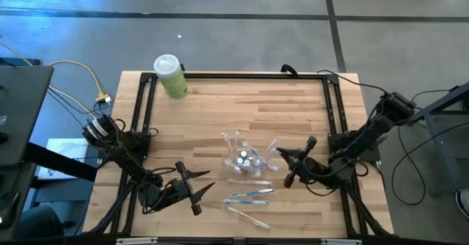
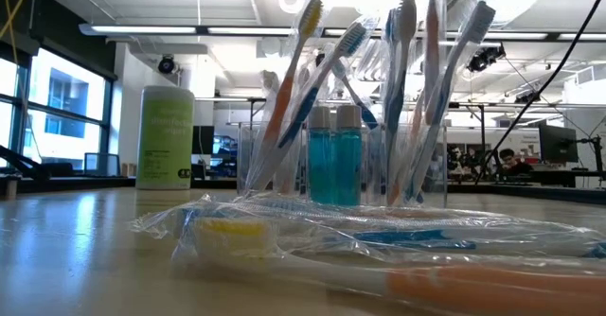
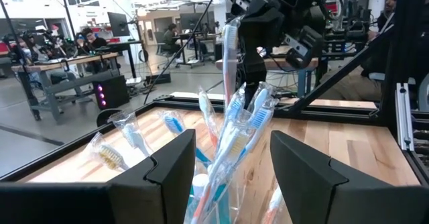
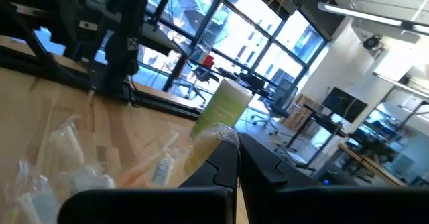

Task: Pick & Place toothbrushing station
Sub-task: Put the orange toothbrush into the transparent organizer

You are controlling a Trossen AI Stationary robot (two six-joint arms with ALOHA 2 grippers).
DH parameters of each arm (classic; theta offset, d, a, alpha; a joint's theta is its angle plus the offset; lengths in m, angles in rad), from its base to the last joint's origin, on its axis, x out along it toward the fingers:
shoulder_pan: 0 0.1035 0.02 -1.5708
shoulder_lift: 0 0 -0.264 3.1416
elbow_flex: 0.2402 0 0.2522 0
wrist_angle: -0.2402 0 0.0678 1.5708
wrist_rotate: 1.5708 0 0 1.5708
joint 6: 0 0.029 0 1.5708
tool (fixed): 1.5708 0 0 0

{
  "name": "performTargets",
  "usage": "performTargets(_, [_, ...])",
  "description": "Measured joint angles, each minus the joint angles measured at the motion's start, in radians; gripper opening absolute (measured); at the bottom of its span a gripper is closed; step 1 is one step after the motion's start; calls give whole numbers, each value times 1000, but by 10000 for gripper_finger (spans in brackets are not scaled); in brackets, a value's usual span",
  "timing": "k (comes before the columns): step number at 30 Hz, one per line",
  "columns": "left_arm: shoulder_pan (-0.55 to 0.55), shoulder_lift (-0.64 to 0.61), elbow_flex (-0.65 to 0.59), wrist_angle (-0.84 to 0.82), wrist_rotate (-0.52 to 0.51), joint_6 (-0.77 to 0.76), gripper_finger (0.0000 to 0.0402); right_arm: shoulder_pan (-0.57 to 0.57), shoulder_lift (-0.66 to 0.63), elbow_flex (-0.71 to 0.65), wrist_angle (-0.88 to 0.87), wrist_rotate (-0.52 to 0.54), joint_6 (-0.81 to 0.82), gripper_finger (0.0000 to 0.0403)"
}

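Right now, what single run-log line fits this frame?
left gripper: open, empty, near table's front edge | right gripper: shut on a wrapped toothbrush, beside clear holder | wrapped toothbrushes: lying on table | green bottle: far corner

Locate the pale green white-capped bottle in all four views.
High view: pale green white-capped bottle at the table's far edge, left of centre.
Low view: standing upright left of the clear plastic holder with toothbrushes.
Left wrist view: not in it.
Right wrist view: blurred, beyond the shut fingers.
Shared landmark: the holder, also in the left wrist view.
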Motion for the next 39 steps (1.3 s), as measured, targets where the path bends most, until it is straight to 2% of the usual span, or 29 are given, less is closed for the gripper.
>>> performTargets(6, [0, 0, 0, 0, 0, 0, 187, -47, 17, 0, -41, -59, 91, 2])
performTargets(13, [0, 0, 0, 0, 0, 0, 187, -82, 17, 0, -279, -180, 408, 2])
performTargets(18, [0, 0, 0, 0, 0, 0, 187, -101, 17, 0, -468, -190, 605, 2])
performTargets(24, [0, 0, 0, 0, 0, 0, 187, -104, 17, 0, -570, -205, 730, 2])
performTargets(28, [0, 0, 0, -1, 0, 0, 187, -104, 16, 0, -597, -201, 758, 2])
performTargets(32, [0, 0, 0, -1, 0, 0, 187, -90, 3, 0, -595, -195, 714, 14])
performTargets(35, [0, 0, 0, -1, 0, 0, 187, -77, -10, 0, -592, -193, 698, 41])
performTargets(39, [0, 0, 0, -1, 0, 0, 187, -57, -31, 0, -589, -187, 680, 100])
